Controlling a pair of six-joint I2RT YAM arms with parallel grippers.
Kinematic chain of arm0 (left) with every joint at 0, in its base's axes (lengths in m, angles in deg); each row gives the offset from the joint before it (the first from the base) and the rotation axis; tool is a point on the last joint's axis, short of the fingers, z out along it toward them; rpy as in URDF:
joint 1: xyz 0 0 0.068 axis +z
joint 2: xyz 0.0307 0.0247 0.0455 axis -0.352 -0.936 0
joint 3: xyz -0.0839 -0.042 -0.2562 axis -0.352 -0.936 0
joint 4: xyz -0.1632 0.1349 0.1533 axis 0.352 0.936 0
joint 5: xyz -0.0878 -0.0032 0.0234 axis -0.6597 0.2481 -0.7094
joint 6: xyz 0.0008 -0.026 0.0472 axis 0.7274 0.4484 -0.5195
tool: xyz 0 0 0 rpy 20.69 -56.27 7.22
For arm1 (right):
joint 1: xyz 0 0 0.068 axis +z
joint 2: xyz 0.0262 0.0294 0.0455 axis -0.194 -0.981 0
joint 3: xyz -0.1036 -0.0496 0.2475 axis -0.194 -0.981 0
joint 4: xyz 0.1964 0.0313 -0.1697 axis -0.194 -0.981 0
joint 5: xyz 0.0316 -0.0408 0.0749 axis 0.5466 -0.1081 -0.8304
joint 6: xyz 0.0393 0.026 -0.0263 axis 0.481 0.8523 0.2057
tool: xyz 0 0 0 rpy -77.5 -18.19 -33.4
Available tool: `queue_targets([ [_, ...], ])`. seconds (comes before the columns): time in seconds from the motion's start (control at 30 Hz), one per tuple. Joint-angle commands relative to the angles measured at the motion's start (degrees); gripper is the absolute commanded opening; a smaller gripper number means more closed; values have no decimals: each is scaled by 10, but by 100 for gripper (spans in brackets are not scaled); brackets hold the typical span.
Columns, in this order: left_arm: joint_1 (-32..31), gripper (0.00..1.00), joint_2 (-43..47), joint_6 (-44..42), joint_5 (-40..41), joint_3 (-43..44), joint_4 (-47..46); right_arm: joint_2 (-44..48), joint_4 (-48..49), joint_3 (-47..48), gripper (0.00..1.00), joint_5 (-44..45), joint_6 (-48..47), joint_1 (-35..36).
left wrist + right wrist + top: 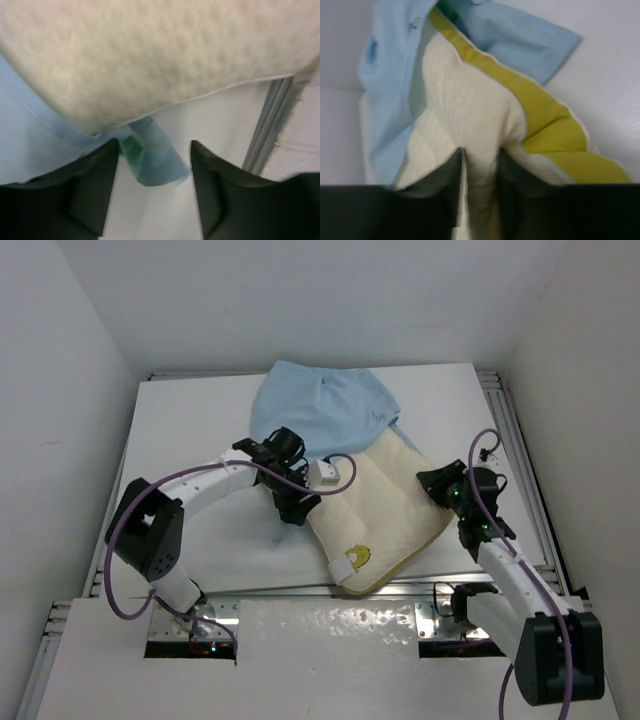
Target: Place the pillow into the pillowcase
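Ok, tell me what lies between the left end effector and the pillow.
A fold of the pillowcase, light blue with some green, sits inside the open left end effector, under the edge of the pillow; the left wrist view shows it.

the pillow (385, 505) is cream with a fine dimpled weave, and its edge band (555, 115) is mustard yellow with pale piping. at the pillow's nearest corner sits a round yellow-green logo (358, 558) beside a white tag (340, 568). the pillowcase (325, 405) beyond the pillow is matte light blue, and a fold (131, 149) under the pillow's edge shows mint green. the left gripper (297, 508) and right gripper (432, 483) are black, on white arms (505, 570) with purple cables (200, 471) — the desk (190, 440) is white.
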Motion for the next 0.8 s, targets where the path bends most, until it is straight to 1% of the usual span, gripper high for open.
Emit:
queue_targets([
  [0.0, -17, 59, -17, -57, -2, 61, 69, -42, -20, 45, 34, 29, -31, 16],
  [0.03, -17, 63, -17, -63, 18, 78, 99, -59, -54, 61, 54, 25, -56, 15],
  [0.07, -17, 68, -13, -72, 27, 102, 110, -91, -125, 107, 67, 27, -77, 15],
  [0.1, -17, 73, -10, -69, 48, 151, 122, -118, -167, 133, 80, 33, -113, 14],
  [0.13, -18, 79, -7, -62, 61, 175, 117, -128, -206, 158, 85, 65, -123, 14],
  [0.17, -19, 80, -7, -45, 74, 200, 112, -133, -273, 200, 90, 88, -128, 13],
  [0.2, -21, 82, -7, -33, 100, 243, 90, -134, -299, 218, 99, 113, -130, 10],
  [0.23, -30, 83, -15, 3, 120, 257, 69, -126, -336, 240, 99, 150, -127, 8],
  [0.27, -38, 83, -22, 21, 144, 266, 45, -116, -351, 245, 99, 165, -122, 7],
  [0.3, -46, 83, -32, 36, 204, 272, -2, -105, -361, 247, 99, 173, -107, 7],
  [0.33, -66, 83, -56, 43, 236, 271, -22, -90, -370, 246, 99, 177, -97, 6],
  [0.37, -78, 82, -73, 49, 261, 271, -36, -55, -383, 235, 99, 179, -85, 7],
  [0.4, -86, 82, -89, 48, 302, 276, -56, -36, -384, 223, 99, 177, -67, 7],
  [0.43, -94, 82, -120, 55, 314, 280, -68, -14, -387, 196, 99, 176, -58, 7],
  [0.47, -95, 82, -134, 64, 321, 287, -80, 24, -388, 182, 99, 167, -49, 7],
  [0.5, -95, 82, -147, 72, 338, 292, -108, 42, -391, 166, 99, 155, -30, 7],
  [0.53, -94, 82, -172, 84, 351, 296, -125, 58, -390, 135, 99, 140, -21, 7],
  [0.6, -94, 82, -197, 94, 378, 307, -176, 87, -404, 114, 99, 92, -10, 8],
  [0.67, -94, 82, -210, 98, 381, 319, -212, 99, -446, 96, 99, 59, -2, 9],
  [0.77, -94, 81, -235, 119, 385, 345, -232, 113, -477, 75, 99, 46, 1, 9],
])
